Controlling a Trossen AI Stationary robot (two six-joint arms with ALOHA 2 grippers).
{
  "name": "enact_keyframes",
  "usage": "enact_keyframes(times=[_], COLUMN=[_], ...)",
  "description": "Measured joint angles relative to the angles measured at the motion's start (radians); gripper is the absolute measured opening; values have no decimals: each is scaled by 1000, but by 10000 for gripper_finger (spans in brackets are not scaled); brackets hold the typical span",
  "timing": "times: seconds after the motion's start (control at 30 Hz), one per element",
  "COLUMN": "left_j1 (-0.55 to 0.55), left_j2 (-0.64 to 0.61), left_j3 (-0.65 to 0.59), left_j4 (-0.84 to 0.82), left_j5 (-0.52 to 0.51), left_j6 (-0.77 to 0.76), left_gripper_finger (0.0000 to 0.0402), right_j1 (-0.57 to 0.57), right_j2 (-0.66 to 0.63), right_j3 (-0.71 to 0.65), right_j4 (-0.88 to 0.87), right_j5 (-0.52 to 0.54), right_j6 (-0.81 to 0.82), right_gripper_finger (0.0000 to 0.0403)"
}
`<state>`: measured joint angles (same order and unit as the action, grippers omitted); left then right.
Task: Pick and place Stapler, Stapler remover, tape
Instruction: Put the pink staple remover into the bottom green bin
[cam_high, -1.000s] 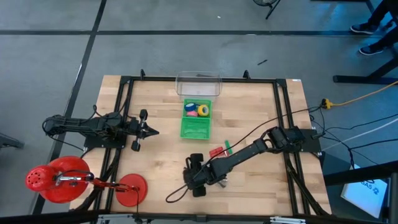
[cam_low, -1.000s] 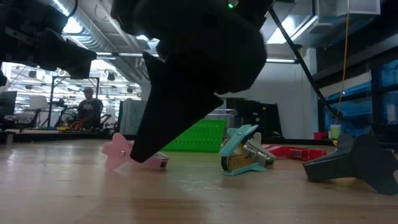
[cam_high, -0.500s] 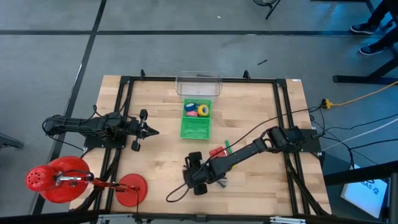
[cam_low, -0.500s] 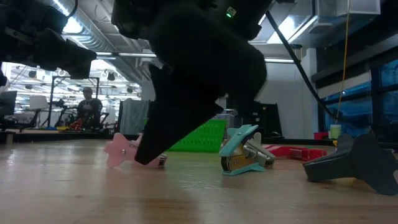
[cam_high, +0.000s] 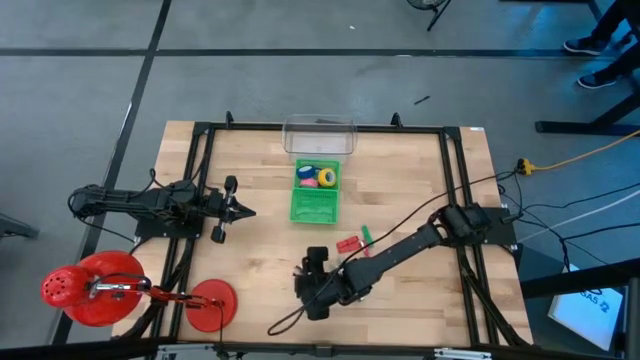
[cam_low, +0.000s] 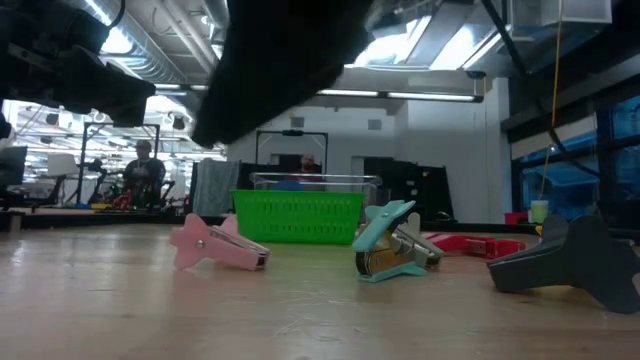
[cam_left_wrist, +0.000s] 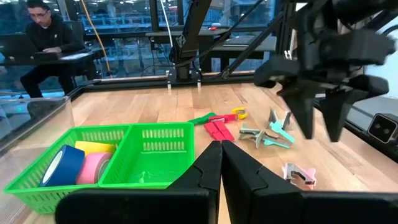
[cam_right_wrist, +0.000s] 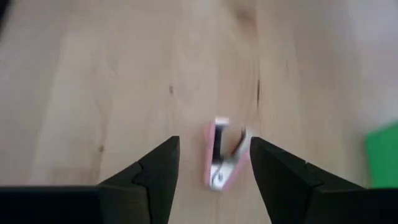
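On the table, high view, change: right gripper (cam_high: 318, 283) is higher than a second ago, over about the same spot; left gripper (cam_high: 243, 211) unchanged at the left side of the wooden table (cam_high: 250, 260).
High view, tape: blue, yellow and pink rolls of tape (cam_high: 317, 176) lie in the rear compartment of the green basket (cam_high: 314, 207); a clear bin (cam_high: 319, 134) stands just behind it.
High view, red stapler (cam_high: 348, 244): lies on the wood between the basket and the right arm.

Low view, change: the dark right gripper (cam_low: 280, 60), which reached down to the pink stapler remover (cam_low: 215, 245) a second ago, now hangs above it, well apart.
Low view, items: pink remover rests on the wood; teal stapler remover (cam_low: 395, 243) beside it; basket behind both.
Low view, background: a person (cam_low: 143, 172) in the room beyond.

Left wrist view, left claw: fingers (cam_left_wrist: 205, 171) closed together, holding nothing.
Left wrist view, right claw: right gripper (cam_left_wrist: 320, 112) hangs over the table with fingers apart, empty; pink remover (cam_left_wrist: 300, 175) below it.
Left wrist view, tape: rolls (cam_left_wrist: 78, 165) in one basket compartment, the other compartment bare.

Right wrist view, right claw: fingers (cam_right_wrist: 149, 171) spread apart, touching nothing.
Right wrist view, pink remover (cam_right_wrist: 221, 155): lies on the wood in line with the gap between the fingers.
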<state>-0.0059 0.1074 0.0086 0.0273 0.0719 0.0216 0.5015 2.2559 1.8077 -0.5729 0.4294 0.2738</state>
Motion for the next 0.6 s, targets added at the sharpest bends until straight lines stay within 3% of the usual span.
enact_keyframes(times=[0.1, 0.33, 0.6], left_j1=[0, 0, 0], left_j2=[0, 0, 0], left_j3=[0, 0, 0], left_j4=[0, 0, 0], left_j5=[0, 0, 0], left_j6=[0, 0, 0], left_gripper_finger=[6, 6, 5], right_j1=[-8, -34, -36], right_j2=[1, 1, 1], right_j3=[-16, -16, -16], right_j4=[-16, -37, -41], right_j5=[-13, -130, -141], right_j6=[72, 36, 48], right_gripper_finger=[198, 202, 289])
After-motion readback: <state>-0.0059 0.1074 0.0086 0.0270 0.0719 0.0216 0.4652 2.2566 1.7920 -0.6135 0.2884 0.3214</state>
